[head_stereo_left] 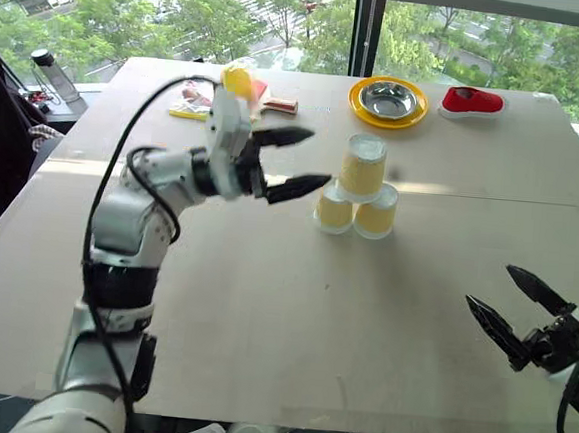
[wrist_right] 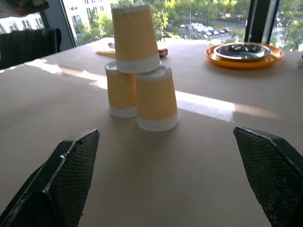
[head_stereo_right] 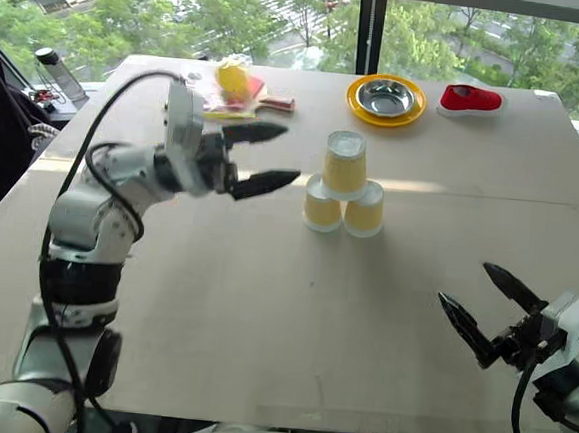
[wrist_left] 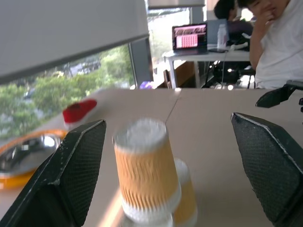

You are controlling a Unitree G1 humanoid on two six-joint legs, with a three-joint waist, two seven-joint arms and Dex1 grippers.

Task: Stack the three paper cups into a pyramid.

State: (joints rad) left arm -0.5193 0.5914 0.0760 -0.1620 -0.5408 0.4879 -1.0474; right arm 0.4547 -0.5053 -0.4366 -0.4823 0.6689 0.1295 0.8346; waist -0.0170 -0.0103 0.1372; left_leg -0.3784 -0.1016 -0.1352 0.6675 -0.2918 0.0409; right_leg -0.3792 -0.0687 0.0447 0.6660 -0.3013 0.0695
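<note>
The three paper cups stand upside down as a pyramid at the table's middle. Two base cups (head_stereo_left: 334, 208) (head_stereo_left: 376, 212) sit side by side, and the top cup (head_stereo_left: 363, 165) rests on both. My left gripper (head_stereo_left: 314, 158) is open just left of the pyramid at the top cup's height, a small gap from it. In the left wrist view its fingers (wrist_left: 78, 165) flank the top cup (wrist_left: 147, 175) without touching. Near the table's front right, well away from the cups, my right gripper (head_stereo_left: 492, 286) hangs open and empty, pointing at the pyramid (wrist_right: 137, 71).
A yellow plate with a steel bowl (head_stereo_left: 388, 101) and a red object (head_stereo_left: 471, 101) lie at the far edge. Yellow and red small items (head_stereo_left: 238, 84) sit far left behind my left arm. A person (wrist_left: 279, 42) sits at a desk beyond the table.
</note>
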